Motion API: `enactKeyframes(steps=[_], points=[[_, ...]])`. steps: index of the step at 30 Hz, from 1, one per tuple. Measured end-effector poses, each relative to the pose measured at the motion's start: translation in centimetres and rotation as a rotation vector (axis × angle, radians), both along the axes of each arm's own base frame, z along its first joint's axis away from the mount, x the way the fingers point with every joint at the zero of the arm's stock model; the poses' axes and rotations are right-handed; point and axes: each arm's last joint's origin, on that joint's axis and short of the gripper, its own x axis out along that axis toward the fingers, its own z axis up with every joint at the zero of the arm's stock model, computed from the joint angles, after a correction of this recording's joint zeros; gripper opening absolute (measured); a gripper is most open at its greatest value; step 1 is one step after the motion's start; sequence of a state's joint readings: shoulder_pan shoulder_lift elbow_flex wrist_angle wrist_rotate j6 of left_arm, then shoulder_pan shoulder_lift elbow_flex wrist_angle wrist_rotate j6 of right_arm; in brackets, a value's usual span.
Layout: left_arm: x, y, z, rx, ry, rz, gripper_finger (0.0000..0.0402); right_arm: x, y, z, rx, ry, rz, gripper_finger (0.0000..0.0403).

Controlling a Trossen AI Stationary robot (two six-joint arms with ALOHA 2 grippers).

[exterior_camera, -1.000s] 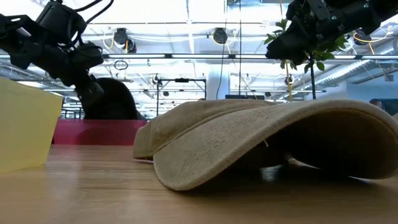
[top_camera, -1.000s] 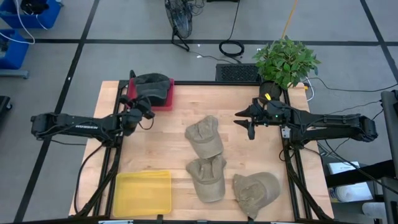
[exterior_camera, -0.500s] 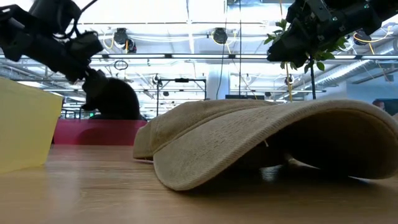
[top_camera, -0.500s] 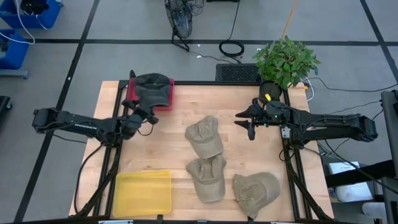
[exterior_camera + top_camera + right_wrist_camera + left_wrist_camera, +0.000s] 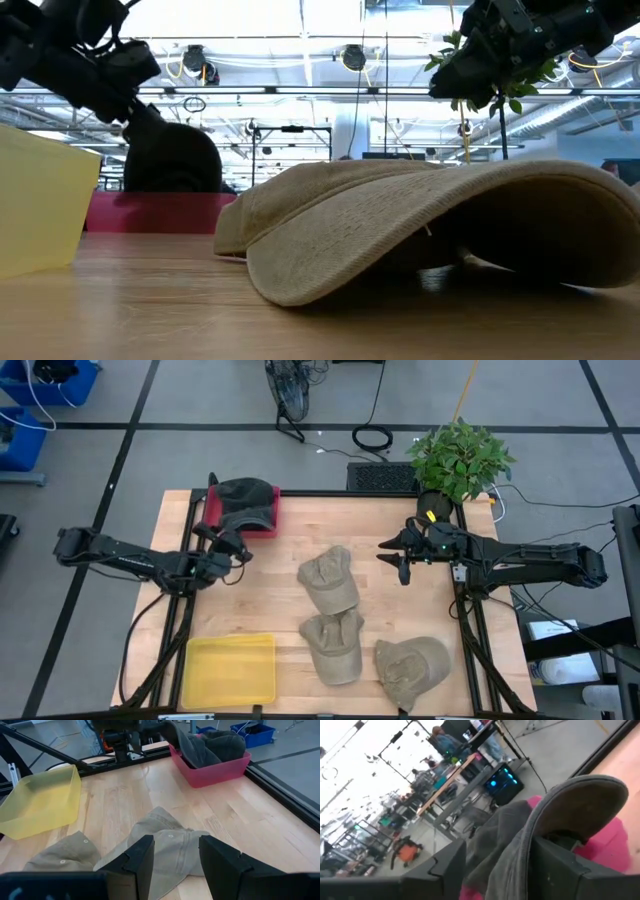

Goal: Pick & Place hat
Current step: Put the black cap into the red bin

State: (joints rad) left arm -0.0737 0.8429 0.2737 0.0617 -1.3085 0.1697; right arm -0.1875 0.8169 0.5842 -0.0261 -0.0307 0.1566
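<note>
A dark grey hat [image 5: 245, 495] lies in the pink bin [image 5: 268, 522] at the table's far left, its brim [image 5: 580, 795] jutting over the bin's rim. My left gripper [image 5: 238, 550] hovers open just in front of the bin. In its wrist view the hat shows ahead between the two fingers, and one finger is inside it. Three tan hats [image 5: 328, 578] [image 5: 333, 645] [image 5: 412, 665] lie on the wood from the middle toward the near right. Above the table's right side my right gripper [image 5: 392, 555] waits open, pointing toward the nearest tan hat [image 5: 170, 827].
A yellow bin [image 5: 230, 668] stands at the near left corner. A potted plant [image 5: 460, 455] stands at the far right edge, behind my right arm. Bare wood lies between the pink bin and the tan hats.
My left gripper has drawn a little away from the pink bin, toward the table's near edge and right, and risen slightly. The dark hat stays in the bin.
</note>
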Motion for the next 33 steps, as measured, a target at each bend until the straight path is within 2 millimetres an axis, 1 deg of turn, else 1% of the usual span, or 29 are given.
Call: enactKeyframes(steps=[5,9,16,19,21,24,28,30,33], points=[[0.4,0.0,0.3,-0.040,-0.058,-0.062,0.0180,0.0,0.0,0.0,-0.001,0.000,0.000,0.0141],[0.8,-0.3,1.3,-0.015,-0.099,-0.106,0.0175,0.0,0.0,0.0,-0.007,0.001,0.002,0.0141],[1.9,-2.2,5.0,-0.009,-0.138,-0.217,0.0185,0.0,0.0,-0.1,-0.005,0.010,0.003,0.0141],[2.2,-3.0,6.4,-0.057,-0.178,-0.289,0.0191,0.0,0.0,-0.1,-0.005,0.012,0.003,0.0141],[2.4,-3.6,6.9,-0.118,-0.196,-0.368,0.0195,0.0,0.0,-0.1,-0.001,0.012,0.010,0.0141],[2.9,-4.1,6.4,-0.201,-0.136,-0.438,0.0197,0.0,0.1,-0.1,0.014,0.005,0.023,0.0141],[3.1,-4.4,4.4,-0.247,0.014,-0.417,0.0198,0.0,0.1,0.0,0.014,0.000,0.022,0.0141],[3.2,-4.3,3.6,-0.280,0.051,-0.400,0.0198,0.0,0.1,0.0,0.015,-0.004,0.022,0.0141],[3.4,-4.2,2.6,-0.379,0.077,-0.406,0.0198,0.0,0.1,0.0,0.015,-0.003,0.022,0.0141]])
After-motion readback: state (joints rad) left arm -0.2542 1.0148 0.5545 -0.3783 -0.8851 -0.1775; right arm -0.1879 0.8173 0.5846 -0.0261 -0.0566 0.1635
